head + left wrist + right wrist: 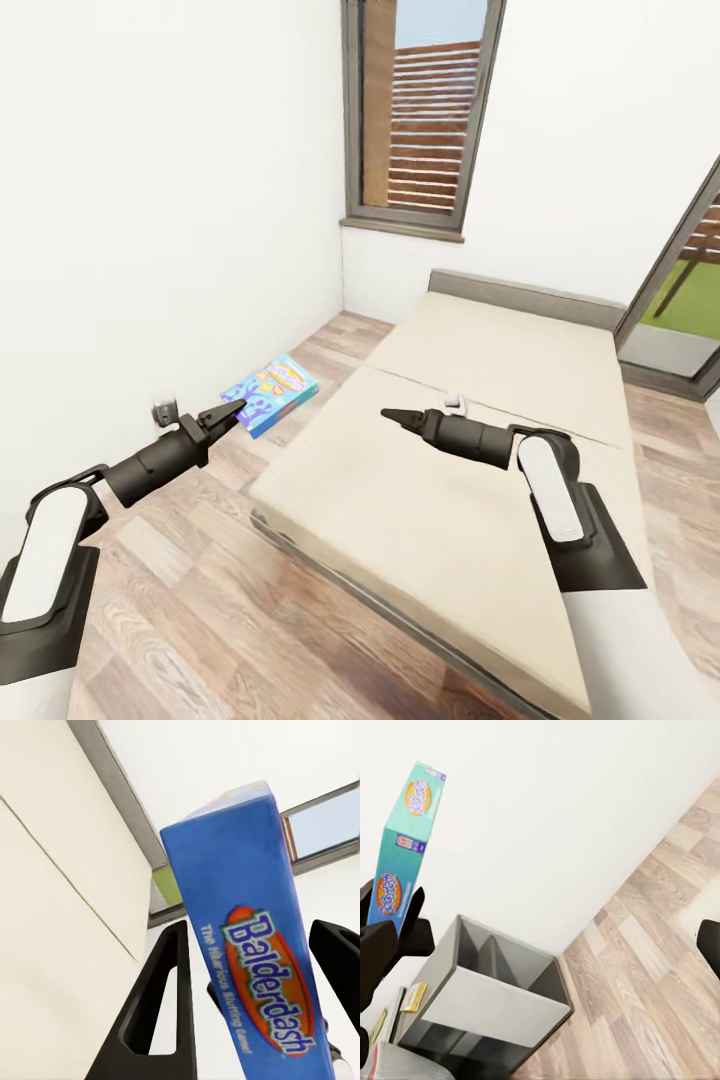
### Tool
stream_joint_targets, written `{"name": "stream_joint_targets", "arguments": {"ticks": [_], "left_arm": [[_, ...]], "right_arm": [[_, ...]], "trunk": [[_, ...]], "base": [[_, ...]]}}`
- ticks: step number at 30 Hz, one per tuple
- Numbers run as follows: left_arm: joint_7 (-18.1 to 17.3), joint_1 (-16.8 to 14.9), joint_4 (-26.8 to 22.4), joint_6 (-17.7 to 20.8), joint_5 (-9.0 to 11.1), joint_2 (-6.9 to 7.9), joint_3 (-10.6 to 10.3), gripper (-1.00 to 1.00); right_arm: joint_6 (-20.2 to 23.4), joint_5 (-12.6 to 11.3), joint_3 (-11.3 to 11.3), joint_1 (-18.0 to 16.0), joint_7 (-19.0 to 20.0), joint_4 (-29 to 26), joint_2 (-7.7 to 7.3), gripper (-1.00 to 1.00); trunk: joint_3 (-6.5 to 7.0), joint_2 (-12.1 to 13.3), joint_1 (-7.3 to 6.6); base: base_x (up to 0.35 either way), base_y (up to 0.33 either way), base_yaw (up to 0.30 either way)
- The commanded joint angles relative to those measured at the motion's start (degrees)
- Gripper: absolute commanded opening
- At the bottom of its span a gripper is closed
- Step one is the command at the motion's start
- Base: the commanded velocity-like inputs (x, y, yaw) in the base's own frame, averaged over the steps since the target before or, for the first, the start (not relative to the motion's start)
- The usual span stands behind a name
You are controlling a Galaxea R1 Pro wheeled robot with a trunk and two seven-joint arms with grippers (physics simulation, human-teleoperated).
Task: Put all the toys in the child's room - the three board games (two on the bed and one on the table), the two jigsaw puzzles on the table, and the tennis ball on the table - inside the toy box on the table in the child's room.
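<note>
Head view: blue board game [270, 394] in left end effector [232, 411]

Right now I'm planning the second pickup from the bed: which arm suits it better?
Right. The right gripper hangs over the bed, apparently empty, while the left gripper already holds the blue board game beside it.

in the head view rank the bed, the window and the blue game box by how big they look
1. The bed, by far the largest.
2. The window on the far wall; it stands farther off, so its true size is unsure.
3. The blue game box in the left gripper, smallest.
</note>
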Motion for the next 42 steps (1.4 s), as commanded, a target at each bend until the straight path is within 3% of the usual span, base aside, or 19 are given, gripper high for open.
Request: {"name": "stream_joint_targets", "arguments": {"ticks": [1,12,42], "left_arm": [[-0.56,-0.07,0.03,0.27,-0.24,-0.04,0.05,-1.0],[-0.53,-0.07,0.21,0.26,-0.44,-0.11,0.01,-1.0],[-0.46,-0.07,0.34,0.26,-0.54,-0.12,0.51,-1.0]], "right_arm": [[0.09,0.55,0.48,-0.04,0.55,-0.02,-0.05,1.0],[0.09,0.39,2.17,-0.08,0.53,-0.02,-0.12,1.0],[0.09,0.46,2.51,-0.09,0.53,-0.02,-0.47,1.0]], "trunk": [[0.16,0.38,-0.22],[2.4,4.79,-2.64],[8.46,16.82,-9.23]], "base": [[0.0,0.0,0.284],[0.0,0.0,0.285],[0.0,0.0,0.286]]}}
